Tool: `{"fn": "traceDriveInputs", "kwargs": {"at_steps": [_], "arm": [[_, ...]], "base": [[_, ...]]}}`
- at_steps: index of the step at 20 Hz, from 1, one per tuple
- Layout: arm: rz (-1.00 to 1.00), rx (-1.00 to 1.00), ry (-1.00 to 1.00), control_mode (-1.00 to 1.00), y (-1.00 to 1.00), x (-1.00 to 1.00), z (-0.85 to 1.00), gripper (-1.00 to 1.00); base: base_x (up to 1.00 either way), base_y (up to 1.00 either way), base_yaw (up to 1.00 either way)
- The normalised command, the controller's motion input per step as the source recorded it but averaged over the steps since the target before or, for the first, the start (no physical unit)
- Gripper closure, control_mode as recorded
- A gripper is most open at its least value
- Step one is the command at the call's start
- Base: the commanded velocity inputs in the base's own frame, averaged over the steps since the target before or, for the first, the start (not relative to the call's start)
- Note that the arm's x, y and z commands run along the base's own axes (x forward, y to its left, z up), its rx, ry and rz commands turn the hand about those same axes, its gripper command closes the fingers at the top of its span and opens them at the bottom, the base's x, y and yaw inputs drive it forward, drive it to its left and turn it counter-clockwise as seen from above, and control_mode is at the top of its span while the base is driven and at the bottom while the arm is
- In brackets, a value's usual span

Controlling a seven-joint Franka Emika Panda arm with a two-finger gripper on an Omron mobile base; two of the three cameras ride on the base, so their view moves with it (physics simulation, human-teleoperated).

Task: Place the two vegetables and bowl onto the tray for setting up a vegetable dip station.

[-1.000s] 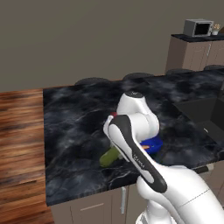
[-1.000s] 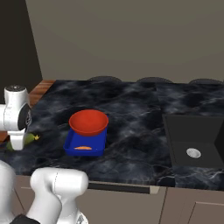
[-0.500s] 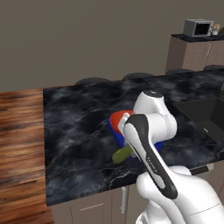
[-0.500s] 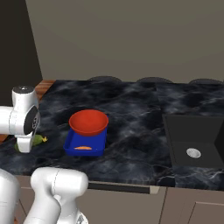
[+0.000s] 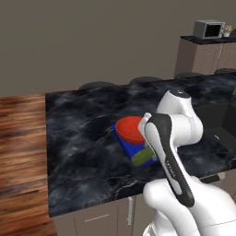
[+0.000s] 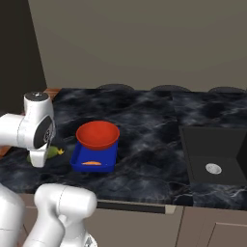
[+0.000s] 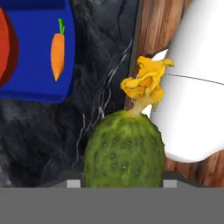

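The green vegetable (image 7: 124, 148), clasped in the gripper (image 7: 118, 183) just left of the blue tray (image 6: 79, 159) that already carries the carrot (image 6: 91, 163) and the red bowl (image 6: 98, 134), should be lowered onto the tray's bare near part, beside the carrot.

Glossy marble counter (image 6: 144, 144), bumpy pickle (image 7: 124, 148)

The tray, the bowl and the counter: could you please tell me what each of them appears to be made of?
The tray looks like smooth plastic: uniform bright blue, with a low rounded rim. The bowl could be plastic or glazed ceramic: plain red-orange, smooth, with no pattern. The counter looks like polished dark stone, probably marble or granite, judging by its pale veins on black.
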Motion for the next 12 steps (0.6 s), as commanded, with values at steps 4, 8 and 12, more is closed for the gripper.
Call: {"fn": "traceDriveInputs", "kwargs": {"at_steps": [4,8,12], "arm": [[-0.04,0.0,-0.05,-1.0,-0.42,0.0,0.09,1.0],[-0.05,0.0,-0.1,-1.0,-0.39,0.01,0.02,1.0],[-0.07,0.0,-0.05,-1.0,-0.36,0.1,0.0,1.0]], "base": [[0.0,0.0,0.0],[0.0,0.0,0.0],[0.0,0.0,0.0]]}}
